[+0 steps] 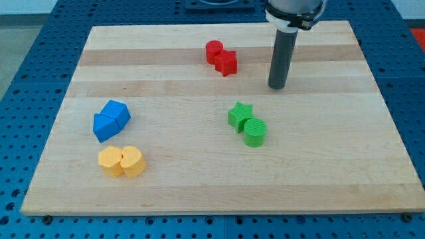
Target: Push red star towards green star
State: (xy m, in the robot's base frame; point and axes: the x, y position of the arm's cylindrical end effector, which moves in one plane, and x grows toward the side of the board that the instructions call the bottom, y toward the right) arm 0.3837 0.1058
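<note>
The red star (226, 63) lies near the view's top centre, touching a red round block (213, 51) at its upper left. The green star (240, 115) lies below it, near the board's middle, touching a green round block (255, 132) at its lower right. My tip (277, 87) stands on the board to the right of the red star and above and to the right of the green star, apart from both.
Two blue blocks (110, 119) lie touching at the view's left. Two yellow blocks (121, 161) lie touching below them. The wooden board (345, 166) rests on a blue perforated table.
</note>
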